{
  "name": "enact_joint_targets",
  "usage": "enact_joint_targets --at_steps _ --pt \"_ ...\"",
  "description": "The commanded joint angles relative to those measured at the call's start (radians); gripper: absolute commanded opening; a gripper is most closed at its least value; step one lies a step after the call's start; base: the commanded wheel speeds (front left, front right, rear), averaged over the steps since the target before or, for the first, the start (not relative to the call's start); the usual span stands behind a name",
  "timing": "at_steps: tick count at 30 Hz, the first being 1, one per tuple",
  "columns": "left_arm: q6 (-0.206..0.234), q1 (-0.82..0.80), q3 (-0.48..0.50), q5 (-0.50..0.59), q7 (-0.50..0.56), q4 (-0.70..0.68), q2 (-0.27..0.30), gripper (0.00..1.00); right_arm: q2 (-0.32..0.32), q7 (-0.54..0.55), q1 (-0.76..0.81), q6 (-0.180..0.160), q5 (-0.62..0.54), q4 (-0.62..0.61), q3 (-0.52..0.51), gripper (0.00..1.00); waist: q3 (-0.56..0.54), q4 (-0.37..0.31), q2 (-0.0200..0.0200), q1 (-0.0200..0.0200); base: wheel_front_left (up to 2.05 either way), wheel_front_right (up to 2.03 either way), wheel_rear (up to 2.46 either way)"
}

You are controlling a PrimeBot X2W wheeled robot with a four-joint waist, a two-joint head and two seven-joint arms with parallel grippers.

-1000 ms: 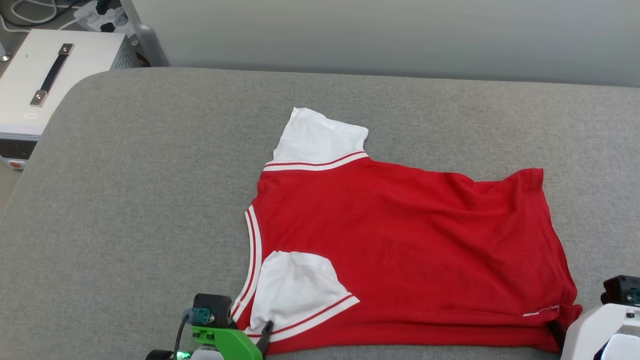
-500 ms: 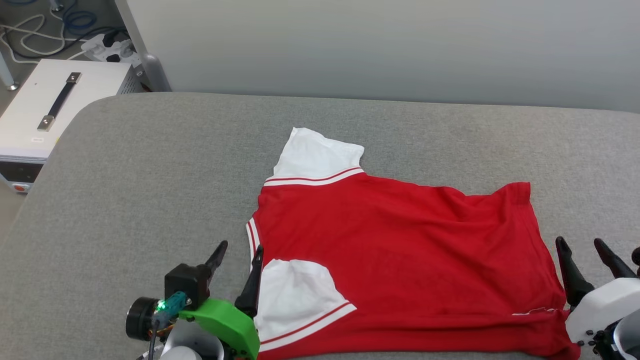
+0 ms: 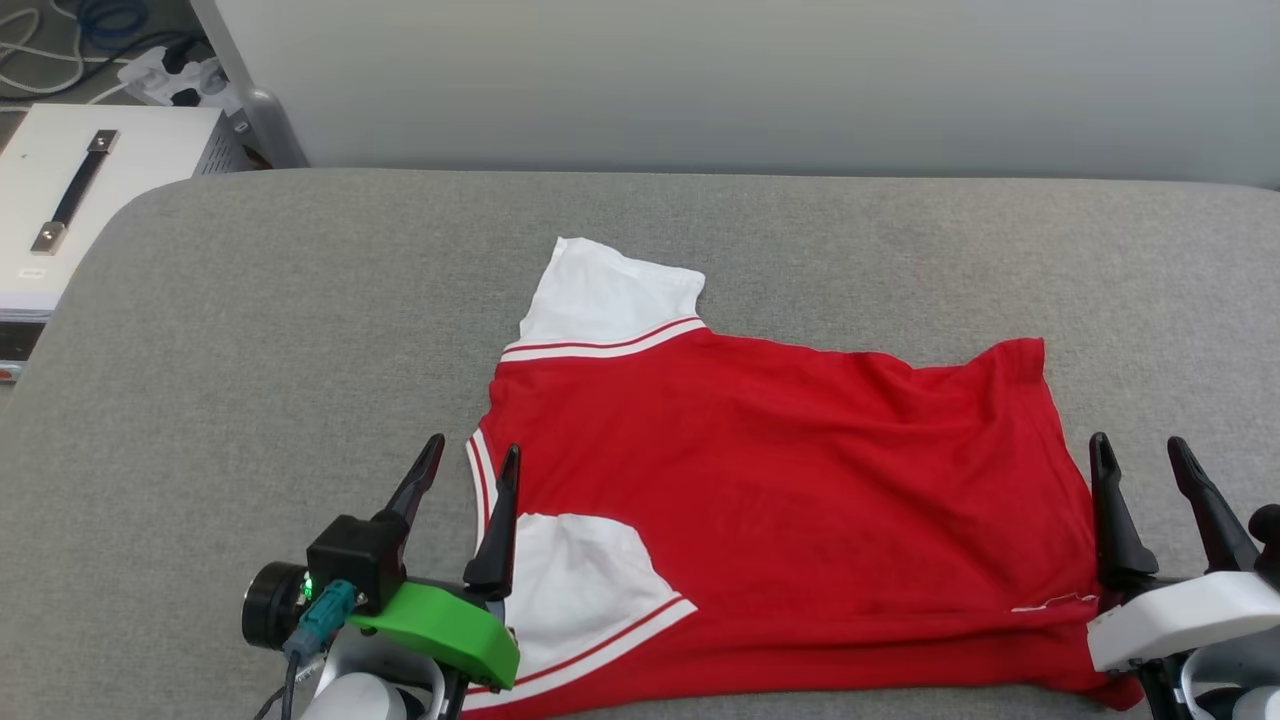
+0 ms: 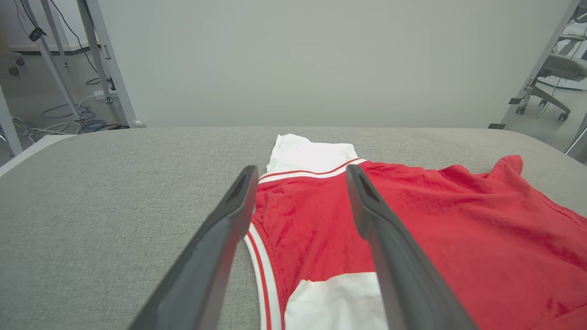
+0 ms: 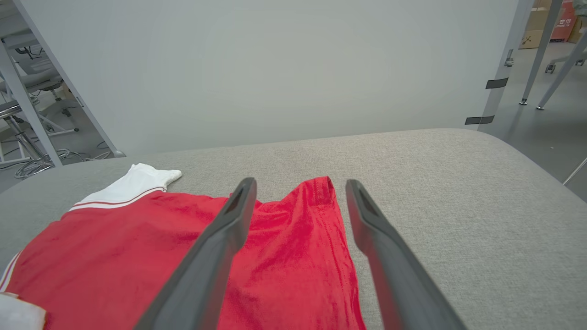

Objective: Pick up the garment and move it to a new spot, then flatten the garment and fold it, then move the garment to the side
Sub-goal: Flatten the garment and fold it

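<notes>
Red garment [image 3: 780, 500] lies spread on grey padded surface [image 3: 280, 320], its near edge close to surface's front edge. 1 white sleeve [image 3: 585, 570] folded onto red body at near left. Left gripper [image 3: 474, 446] raised over striped collar trim, fingers apart, holding nothing, pointing away. Right gripper [image 3: 1139, 442] over right hem, fingers apart, empty, pointing away. Other sleeve [image 3: 610, 290] juts out on far side. Bare padding left, right and beyond garment. Far: pale wall [image 3: 700, 80]; white box [image 3: 60, 190] off far-left corner.
</notes>
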Motion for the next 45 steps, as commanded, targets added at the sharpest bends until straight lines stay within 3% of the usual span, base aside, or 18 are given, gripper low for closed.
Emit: enact_joint_targets --at_steps 1,7,10,21,27,31,39,44,45 --pt "-0.013 0.0 0.015 0.018 -0.005 -0.004 -0.009 1.0 0.004 -0.011 -0.024 -0.001 -0.006 0.002 0.01 1.0 0.02 -0.018 -0.0001 0.0 0.0 0.0 0.0" --pt "-0.068 -0.087 0.039 0.039 -0.001 0.03 -0.007 1.0 0.007 -0.013 -0.057 -0.001 -0.005 -0.017 0.043 1.0 0.092 -0.065 -0.0001 0.0 0.0 0.0 0.0" --pt "-0.093 -0.184 0.04 0.038 0.062 0.057 0.015 1.0 0.009 -0.006 -0.079 -0.001 -0.01 -0.038 0.06 1.0 0.142 -0.093 -0.0001 0.0 0.0 0.0 0.0" --pt "-0.223 -0.716 0.024 -0.045 0.662 0.224 0.151 1.0 0.032 0.028 -0.175 -0.001 -0.01 -0.135 0.117 1.0 0.364 -0.192 -0.0001 0.0 0.0 0.0 0.0" --pt "-0.246 -0.916 0.004 -0.124 0.937 0.369 0.179 1.0 0.048 0.018 -0.223 -0.001 -0.012 -0.145 0.157 1.0 0.431 -0.24 -0.0001 0.0 0.0 0.0 0.0" --pt "-0.25 -0.976 -0.019 -0.131 1.007 0.447 0.189 1.0 0.055 0.009 -0.242 -0.001 -0.012 -0.139 0.166 1.0 0.461 -0.264 -0.0001 0.0 0.0 0.0 0.0" --pt "-0.232 -1.015 -0.017 -0.109 0.959 0.592 0.205 1.0 0.063 -0.007 -0.256 -0.001 -0.008 -0.119 0.176 1.0 0.491 -0.289 -0.0001 0.0 0.0 0.0 0.0" --pt "-0.234 -1.0 -0.02 -0.135 0.993 0.681 0.197 1.0 0.065 -0.011 -0.257 -0.001 -0.01 -0.113 0.175 1.0 0.49 -0.289 -0.0001 0.0 0.0 0.0 0.0" --pt "-0.236 -0.993 -0.021 -0.148 1.012 0.694 0.191 0.92 0.065 -0.011 -0.257 -0.001 -0.012 -0.112 0.175 1.0 0.487 -0.287 -0.0001 0.0 0.0 0.0 0.0"
